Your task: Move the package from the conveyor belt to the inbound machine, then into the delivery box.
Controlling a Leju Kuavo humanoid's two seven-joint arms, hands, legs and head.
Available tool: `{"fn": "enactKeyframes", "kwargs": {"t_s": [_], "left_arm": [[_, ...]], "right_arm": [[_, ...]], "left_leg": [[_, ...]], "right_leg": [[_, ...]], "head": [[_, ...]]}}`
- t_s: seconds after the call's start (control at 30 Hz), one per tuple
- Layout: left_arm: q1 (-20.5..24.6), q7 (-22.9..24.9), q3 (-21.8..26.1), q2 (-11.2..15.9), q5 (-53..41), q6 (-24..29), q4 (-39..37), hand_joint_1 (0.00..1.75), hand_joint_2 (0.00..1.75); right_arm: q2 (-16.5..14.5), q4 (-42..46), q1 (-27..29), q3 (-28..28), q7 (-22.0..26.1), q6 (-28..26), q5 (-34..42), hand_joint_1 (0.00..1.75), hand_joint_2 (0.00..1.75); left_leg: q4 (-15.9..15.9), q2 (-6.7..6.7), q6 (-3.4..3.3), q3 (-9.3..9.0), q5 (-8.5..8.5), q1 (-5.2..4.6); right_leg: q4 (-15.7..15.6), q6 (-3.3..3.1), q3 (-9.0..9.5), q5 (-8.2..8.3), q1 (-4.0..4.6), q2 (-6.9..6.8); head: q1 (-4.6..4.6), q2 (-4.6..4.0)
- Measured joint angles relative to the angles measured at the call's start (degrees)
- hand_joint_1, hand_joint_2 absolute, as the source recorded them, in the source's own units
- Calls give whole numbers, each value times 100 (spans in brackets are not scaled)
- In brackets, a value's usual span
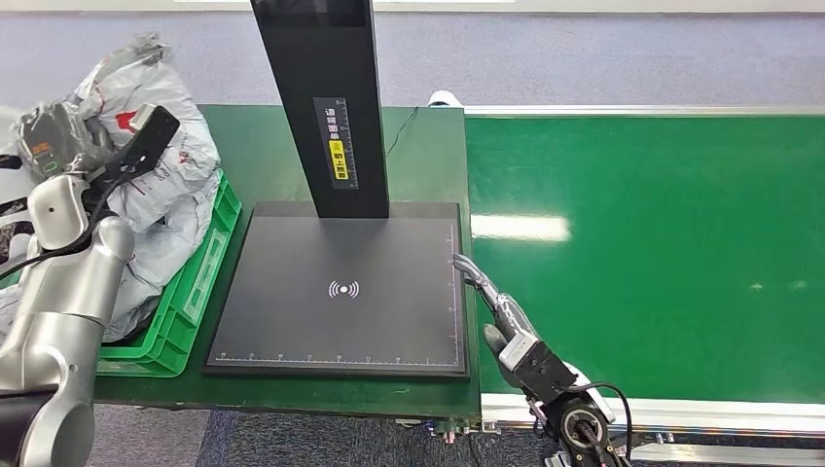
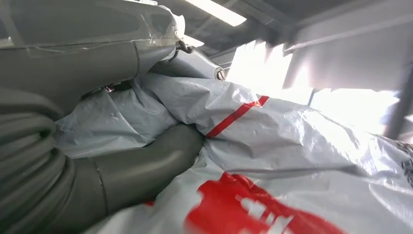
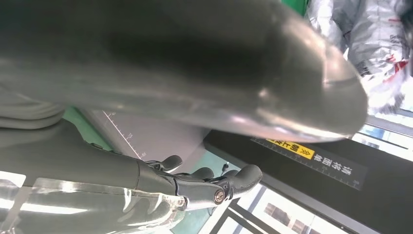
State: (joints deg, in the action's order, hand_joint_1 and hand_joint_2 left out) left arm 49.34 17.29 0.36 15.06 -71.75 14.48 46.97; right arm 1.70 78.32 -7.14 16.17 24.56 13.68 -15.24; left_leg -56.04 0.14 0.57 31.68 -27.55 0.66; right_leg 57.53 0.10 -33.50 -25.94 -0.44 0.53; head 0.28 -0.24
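A grey-white plastic package [image 2: 282, 146] with red print is held up above the green delivery box [image 1: 199, 282] at the left. My left hand [image 1: 56, 146] is carrying the package, and in the left wrist view its thumb [image 2: 146, 165] and a finger [image 2: 195, 61] close on a fold of the package. My right hand [image 1: 498, 309] is stretched out low, with nothing in it, along the seam between the black inbound machine plate [image 1: 292, 321] and the green conveyor belt [image 1: 642, 253]. Its fingers [image 3: 214, 187] are spread and lightly curved.
The machine's black column [image 1: 326, 97] rises from the back of the plate and carries a ruler strip with a yellow label. A green mat [image 1: 428, 146] lies under the machine. The belt's metal rim [image 1: 681, 413] runs along the near side, with grey floor beyond.
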Motion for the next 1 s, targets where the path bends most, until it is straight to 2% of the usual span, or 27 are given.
{"fn": "enactKeyframes", "kwargs": {"t_s": [0.23, 0.37, 0.5, 0.63, 0.83, 0.9, 1.0], "left_arm": [[41, 166, 298, 277, -92, -599, -779, 175, 175], [30, 120, 348, 306, -138, -981, -869, 175, 175], [30, 75, 358, 301, -139, -1121, -891, 175, 175], [-45, -411, 351, 223, 58, -1669, -823, 175, 175], [-598, -1352, -16, -15, 1023, -3255, -103, 175, 175], [-673, -1488, -241, -19, 1198, -3498, -18, 175, 175], [-714, -1544, -544, 2, 1247, -3486, -7, 175, 175]], "right_arm": [[-105, -22, -62, 0, -117, 20, -50, 0, 0], [-149, -43, -103, 1, -151, 53, -72, 0, 0], [-175, -64, -148, 0, -166, 75, -77, 0, 0], [-177, -86, -163, -1, -167, 75, -92, 0, 0], [-158, -204, -249, -22, -55, 104, -100, 0, 0], [-153, -290, -316, -22, -14, 116, -100, 0, 0], [-152, -403, -388, -22, 13, 114, -97, 0, 0]], "left_leg": [[0, -3, 0, 8, 0, 0], [0, -5, 0, 8, 0, 0], [0, -5, 0, 7, 0, 0], [-1, -6, 0, 6, 0, -1], [0, -11, -1, -3, -2, -9], [1, -21, -2, -19, -5, -10], [2, -43, -4, -44, -9, -11]], "right_leg": [[0, -1, -4, -1, 0, -1], [0, 0, -4, -1, 0, -3], [0, 0, -5, 0, 0, -3], [-1, 0, -4, -1, -1, -5], [-2, 3, 12, -4, -10, -11], [-3, 7, 32, -9, -12, -20], [-4, 10, 62, -17, -13, -41]], "head": [[0, 0], [1, 0], [0, 0], [-1, 0], [-2, 0], [-2, 0], [-2, 0]]}}
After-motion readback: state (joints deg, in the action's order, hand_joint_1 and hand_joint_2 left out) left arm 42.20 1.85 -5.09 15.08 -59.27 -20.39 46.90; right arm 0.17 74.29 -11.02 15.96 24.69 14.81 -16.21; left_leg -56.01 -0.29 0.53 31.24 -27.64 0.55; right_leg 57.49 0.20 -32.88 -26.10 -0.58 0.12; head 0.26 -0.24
